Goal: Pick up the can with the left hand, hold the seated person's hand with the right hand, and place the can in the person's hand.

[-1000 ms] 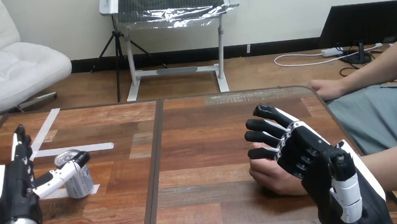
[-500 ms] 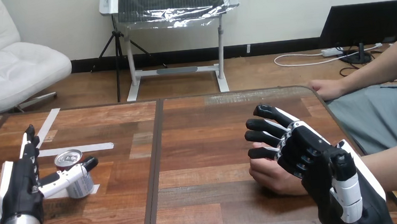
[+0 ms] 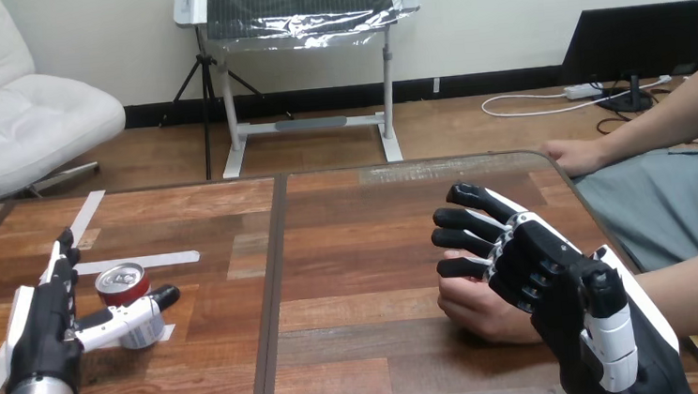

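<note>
**Left robot hand closes in beside the can**

Over the last second the left robot hand (image 3: 46,320) has slid to the right, up to the can (image 3: 128,293). The right robot hand (image 3: 541,271) has kept its place.

The can stands upright on the table (image 3: 358,243), at the left, just below a strip of white tape (image 3: 140,262). The left robot hand is spread open. Its fingers (image 3: 62,262) point straight away from the robot, just left of the can with a gap between. Its thumb (image 3: 133,313) reaches across the can's near side, right against it.

At the right, the right robot hand lies over the person's hand (image 3: 472,308), which rests on the table, and its fingers are held out, open. The person's other hand (image 3: 572,155) rests at the table's far right corner, well apart.
</note>
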